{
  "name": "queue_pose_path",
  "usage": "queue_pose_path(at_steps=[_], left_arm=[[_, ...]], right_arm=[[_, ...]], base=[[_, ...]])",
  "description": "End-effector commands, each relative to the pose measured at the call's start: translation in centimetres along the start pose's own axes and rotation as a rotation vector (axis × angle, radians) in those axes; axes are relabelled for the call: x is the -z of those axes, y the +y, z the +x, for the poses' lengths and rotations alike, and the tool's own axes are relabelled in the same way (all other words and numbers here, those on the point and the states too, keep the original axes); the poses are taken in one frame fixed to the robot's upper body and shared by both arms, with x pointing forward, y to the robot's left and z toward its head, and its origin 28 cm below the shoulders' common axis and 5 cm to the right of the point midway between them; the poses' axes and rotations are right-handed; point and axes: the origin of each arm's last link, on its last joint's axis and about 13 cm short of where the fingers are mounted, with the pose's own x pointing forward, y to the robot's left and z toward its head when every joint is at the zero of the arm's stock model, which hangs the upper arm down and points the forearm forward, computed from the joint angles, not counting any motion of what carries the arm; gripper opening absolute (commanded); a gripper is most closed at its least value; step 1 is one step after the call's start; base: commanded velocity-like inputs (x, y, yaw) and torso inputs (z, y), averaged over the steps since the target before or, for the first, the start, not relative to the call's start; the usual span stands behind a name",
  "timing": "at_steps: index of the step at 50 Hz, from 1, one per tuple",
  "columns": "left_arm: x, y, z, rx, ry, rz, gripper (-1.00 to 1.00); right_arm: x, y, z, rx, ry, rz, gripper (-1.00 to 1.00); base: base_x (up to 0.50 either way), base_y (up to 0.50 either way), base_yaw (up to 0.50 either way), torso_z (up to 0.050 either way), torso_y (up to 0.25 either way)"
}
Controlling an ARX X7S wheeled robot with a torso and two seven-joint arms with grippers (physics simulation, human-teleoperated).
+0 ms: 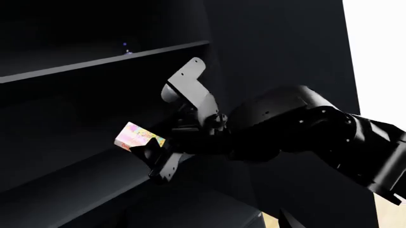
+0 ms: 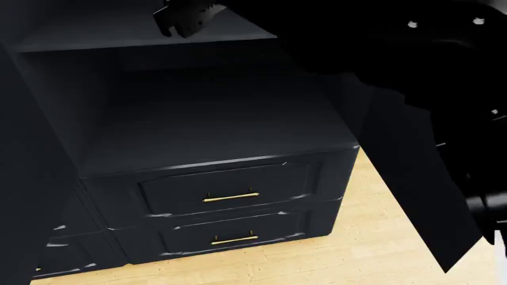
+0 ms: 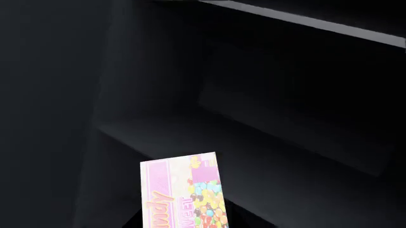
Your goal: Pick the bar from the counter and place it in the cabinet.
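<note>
Right wrist view: the bar (image 3: 184, 192) juts forward from under the camera, pink face up, its far end hanging above a dark shelf board (image 3: 266, 175) inside the cabinet (image 3: 159, 71).
Left wrist view: the right pincer (image 1: 147, 151) is clamped on the bar (image 1: 138, 136), only the packet's free end showing past the fingers; it sits above the cabinet's lower shelf (image 1: 70, 175) and below the upper shelf (image 1: 101, 61).
Head view: a dark pincer (image 2: 184, 18) shows at the cabinet's upper shelf edge (image 2: 142, 43), above the drawers with brass handles (image 2: 230, 196); the bar is hidden here.
Left pincer: its fingertips show wide apart at the bottom edge of the left wrist view, open and empty.
Step in hand: judged to be the placement, with the bar inside the recess but not yet resting on the board.
Doing it well: carry the bar deeper past the shelf's front edge, lower it flat until it touches, then release; letting go high risks a slide off the front.
Withdrawal: back out straight, clear of the upper shelf.
</note>
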Motion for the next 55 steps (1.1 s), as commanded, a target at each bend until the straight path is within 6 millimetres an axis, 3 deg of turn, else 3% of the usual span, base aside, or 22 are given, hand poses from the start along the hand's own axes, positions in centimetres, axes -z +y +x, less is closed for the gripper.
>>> queue_pose_path(at_steps=[1,11,33,55], left_arm=[[-0.2,-0.1,0.0,0.0,-0.001,-0.001,1.0],[0.0,0.0,0.0,0.0,0.001,-0.004,1.0],[0.0,0.1,-0.2,0.001,-0.002,-0.001,1.0],[0.1,0.1,-0.3,0.001,-0.002,-0.004,1.0]], right_arm=[[2.5,-0.1,3.7,0.032,0.072,0.035,-1.0],[2.1,-0.2,5.3,0.053,0.063,0.103,-1.0],[2.8,-0.4,6.2,0.071,0.087,0.13,-1.0],[3.3,0.6,6.6,0.047,0.1,0.118,-1.0]], base=[[0.0,0.0,0.0,0.0,0.0],[0.0,0.0,0.0,0.0,0.0],[0.03,0.0,0.0,0.0,0.0],[0.33,-0.05,0.02,0.0,0.0]])
